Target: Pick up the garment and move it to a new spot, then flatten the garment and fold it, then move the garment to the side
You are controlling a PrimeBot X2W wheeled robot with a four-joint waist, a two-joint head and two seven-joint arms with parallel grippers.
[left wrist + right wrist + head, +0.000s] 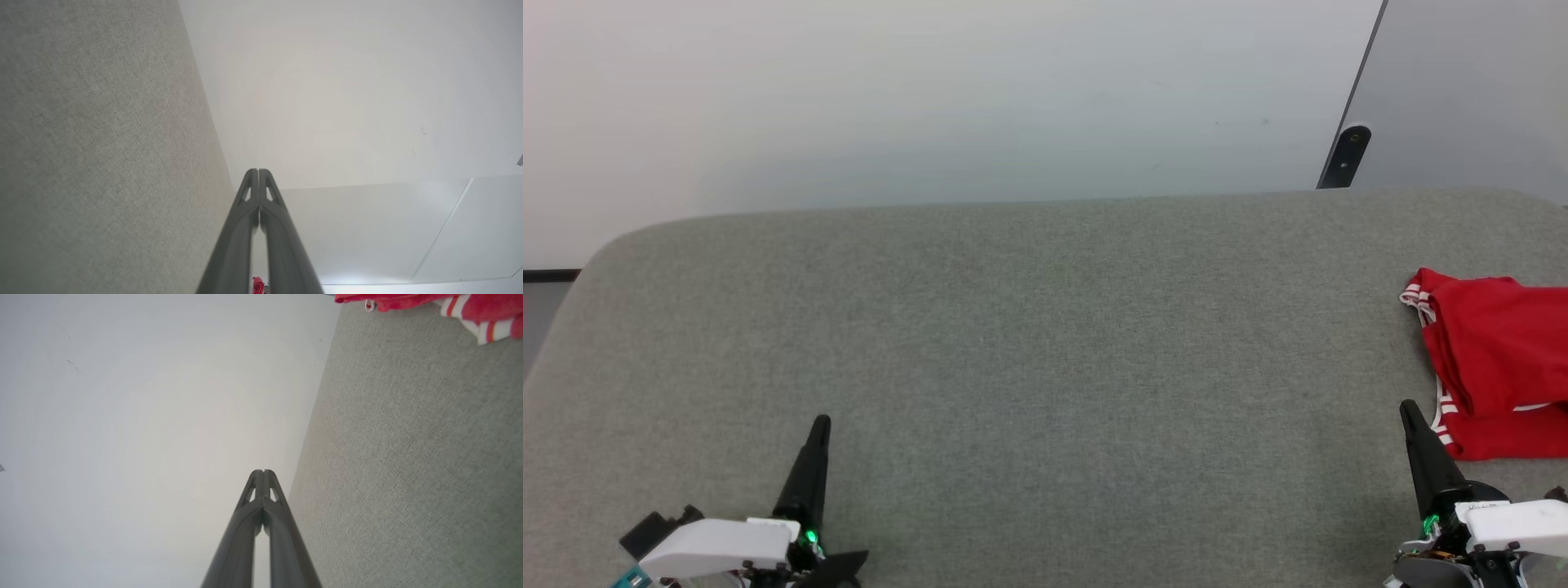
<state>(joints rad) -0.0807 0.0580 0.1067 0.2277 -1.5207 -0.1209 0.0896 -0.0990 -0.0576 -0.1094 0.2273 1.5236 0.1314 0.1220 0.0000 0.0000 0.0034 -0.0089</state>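
The garment (1494, 359), red with white-and-red striped trim, lies folded at the right edge of the grey fabric table (1029, 343), partly cut off by the frame. Its trim also shows in the right wrist view as the garment (470, 306) at the top right. My right gripper (1406, 408) is shut and empty at the lower right, its tip just left of the garment's near corner. My left gripper (822, 421) is shut and empty at the lower left, far from the garment. Both wrist views show the fingertips pressed together: left gripper (258, 171), right gripper (263, 472).
A pale wall (931, 98) rises behind the table's far edge. A dark bracket (1346, 155) and a grey panel (1470, 90) stand at the back right. The table's corners are rounded at the far left.
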